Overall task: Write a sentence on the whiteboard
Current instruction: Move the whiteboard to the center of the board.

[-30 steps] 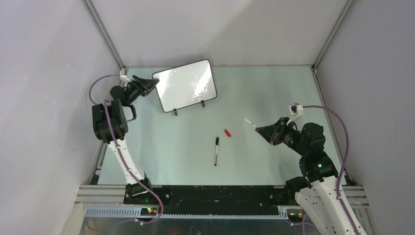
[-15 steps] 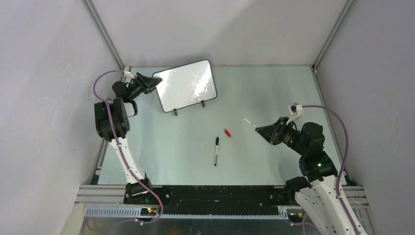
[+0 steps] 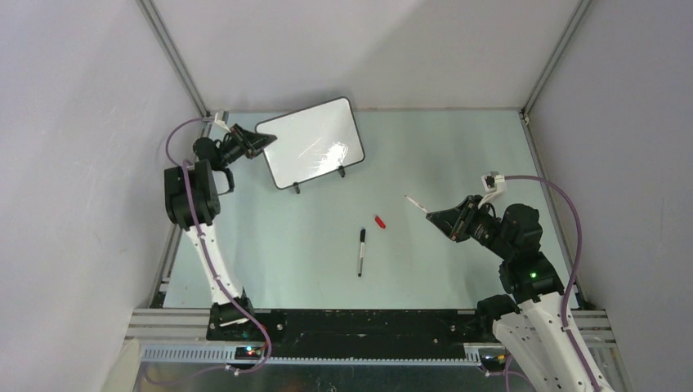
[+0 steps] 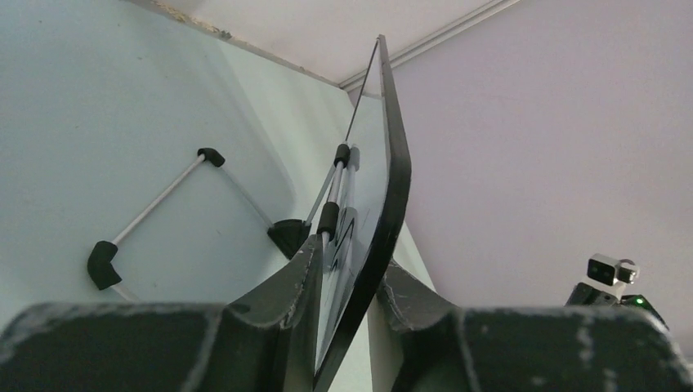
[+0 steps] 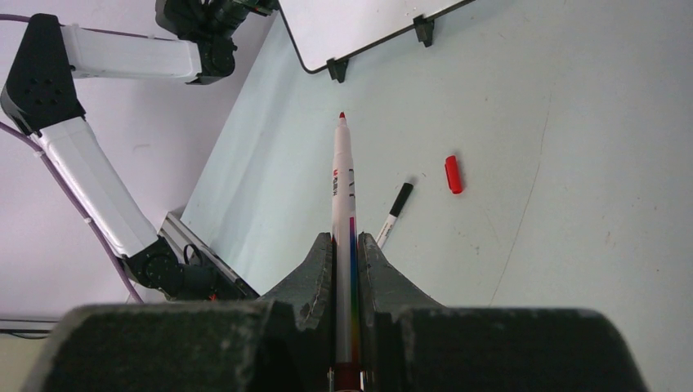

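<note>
Whiteboard (image 3: 310, 151) stands near the far left corner of the table (image 3: 458, 147), tilted back and turned a little, its right end closer to the far edge. It is a small rectangle with a glossy white face, a thin black frame with rounded corners and 2 small black feet (image 3: 341, 172) along its near edge. Glare streaks the face, and I cannot read any writing on it from above.

My left gripper (image 4: 347, 273) is closing on the board's left edge, 1 finger on the face side and 1 on the back, beside a silver stand rod (image 4: 155, 204) with black ends.

My right gripper (image 5: 347, 245) is clamped shut on a red marker (image 5: 342, 180) a little right of the table's middle. The marker is uncapped, its red tip pointing toward the board and well apart from it. Its white barrel carries a small red mark and a rainbow stripe; the lettering is too small to read.

A red cap (image 5: 453, 175) and a black-capped pen (image 5: 395, 214) lie near each other around the table's middle.
</note>
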Motion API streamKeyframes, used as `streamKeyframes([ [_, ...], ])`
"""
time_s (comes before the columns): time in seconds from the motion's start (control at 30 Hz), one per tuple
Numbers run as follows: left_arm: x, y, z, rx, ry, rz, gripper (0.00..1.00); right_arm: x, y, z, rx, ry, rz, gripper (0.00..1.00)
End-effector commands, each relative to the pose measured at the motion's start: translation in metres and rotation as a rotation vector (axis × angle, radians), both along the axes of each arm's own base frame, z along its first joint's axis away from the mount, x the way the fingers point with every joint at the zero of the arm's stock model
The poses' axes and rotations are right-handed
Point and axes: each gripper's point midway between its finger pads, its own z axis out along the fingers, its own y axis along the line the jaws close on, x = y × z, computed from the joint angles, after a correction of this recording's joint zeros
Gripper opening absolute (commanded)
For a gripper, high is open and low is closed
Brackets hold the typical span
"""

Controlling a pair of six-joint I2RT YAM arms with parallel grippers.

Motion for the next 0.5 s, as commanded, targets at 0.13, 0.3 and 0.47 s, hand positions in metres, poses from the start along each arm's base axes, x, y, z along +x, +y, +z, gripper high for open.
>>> streamKeyframes([
  [0.13, -0.017, -0.019, 0.021, -0.04, -0.053, -0.122, 0.23, -0.002, 0.002, 0.021, 0.015, -0.068, 0.023, 0.0],
  [0.3, -0.031, -0.033, 0.025, -0.039, -0.069, -0.198, 0.22, -0.003, 0.003, 0.022, 0.02, -0.07, 0.026, 0.0],
  [0.47, -0.044, -0.045, 0.025, -0.017, -0.075, -0.243, 0.19, -0.005, 0.003, 0.023, 0.02, -0.076, 0.028, 0.0],
])
